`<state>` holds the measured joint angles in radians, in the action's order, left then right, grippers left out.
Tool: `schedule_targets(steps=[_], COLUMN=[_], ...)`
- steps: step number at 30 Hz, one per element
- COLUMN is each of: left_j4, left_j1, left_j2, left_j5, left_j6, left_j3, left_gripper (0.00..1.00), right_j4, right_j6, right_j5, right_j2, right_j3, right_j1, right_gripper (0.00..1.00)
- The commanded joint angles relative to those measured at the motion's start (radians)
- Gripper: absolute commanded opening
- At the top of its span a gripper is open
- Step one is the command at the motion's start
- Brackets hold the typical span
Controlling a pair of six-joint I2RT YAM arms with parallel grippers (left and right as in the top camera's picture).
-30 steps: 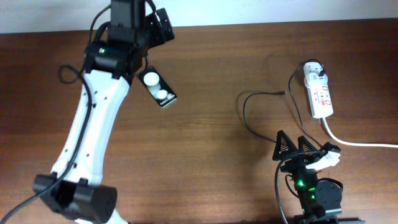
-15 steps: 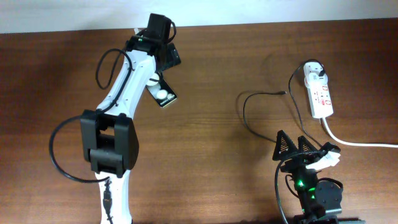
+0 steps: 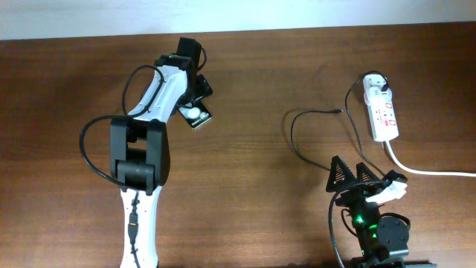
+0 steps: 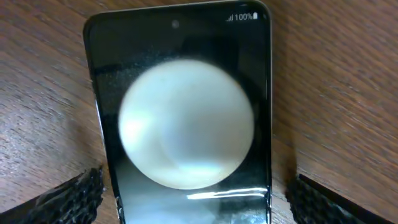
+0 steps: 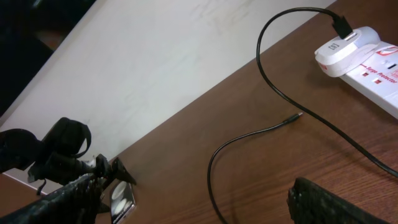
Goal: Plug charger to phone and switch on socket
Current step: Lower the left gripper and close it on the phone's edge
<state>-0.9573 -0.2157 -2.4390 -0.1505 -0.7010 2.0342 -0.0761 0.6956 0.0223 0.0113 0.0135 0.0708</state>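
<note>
From overhead we are seeing the phone [image 3: 195,113] lying flat and a little askew on the brown worktop [image 3: 253,201], in its far left part, with the left arm reaching over it. The left claw [image 3: 196,97] is hanging right above the phone's far half and hiding part of it. In the left wrist view the left claw [image 4: 186,205] is standing spread. Its dark fingertips [image 4: 71,198] are showing at the bottom corners, one on each side of the phone [image 4: 183,124]. We cannot tell whether either is touching the phone's edges. The screen is glowing with a big white circle and a small "100%" in one corner.

The charger [image 3: 320,112] is lying loose on the right half of the worktop, well apart from the phone. Its thin black cable is running from the white adapter [image 3: 378,84], which is sitting in the far end of the socket [image 3: 384,115]. The cable is ending in a plug tip [image 3: 340,111] that is resting on bare wood and pointing toward the socket. The socket is lying lengthwise near the right edge, with its thick white cord [image 3: 428,171] trailing off to the right.

The right claw [image 3: 350,170] is hovering at the near right, spread and gripping nothing, close to a bend of the cable. Through the right wrist camera we are looking past its fingers [image 5: 336,202] at the plug tip [image 5: 297,115], the adapter [image 5: 339,46] and the socket [image 5: 376,65].
</note>
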Motion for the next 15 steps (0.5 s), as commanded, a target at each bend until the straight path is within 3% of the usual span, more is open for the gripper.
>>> schedule_targets(steps=[1,5,7,12,14,15], left_j4=[-0.017,-0.057,-0.066,-0.074,-0.077,-0.078], left_j1=[0.003,0.003,0.003,0.003,0.001,0.001], left_j2=[-0.049,-0.052,-0.052,-0.052,-0.052,-0.052], left_j5=[0.035,0.068,0.069,0.068,0.086,0.14], left_j6=[-0.01,-0.01,-0.01,-0.009,0.075,0.205], left_j3=[0.009,0.009,0.009,0.009,0.009,0.009], left_gripper=[0.99,0.99,0.78,0.68,0.68,0.68], right_j4=[-0.002,-0.002,-0.002,-0.002,-0.002,-0.002], right_j6=[-0.008,-0.008,-0.007,-0.007,-0.007,-0.007], right_j5=[-0.012,-0.012,-0.012,-0.012,-0.012,-0.012], right_j2=[-0.006,-0.006,-0.006,-0.006,-0.006,-0.006], right_j3=[-0.008,-0.008,-0.008,-0.008,-0.008,-0.008], right_j1=[-0.005,-0.005,-0.005,-0.005,-0.005,-0.005], right_gripper=[0.99,0.99,0.99,0.99,0.99,0.99])
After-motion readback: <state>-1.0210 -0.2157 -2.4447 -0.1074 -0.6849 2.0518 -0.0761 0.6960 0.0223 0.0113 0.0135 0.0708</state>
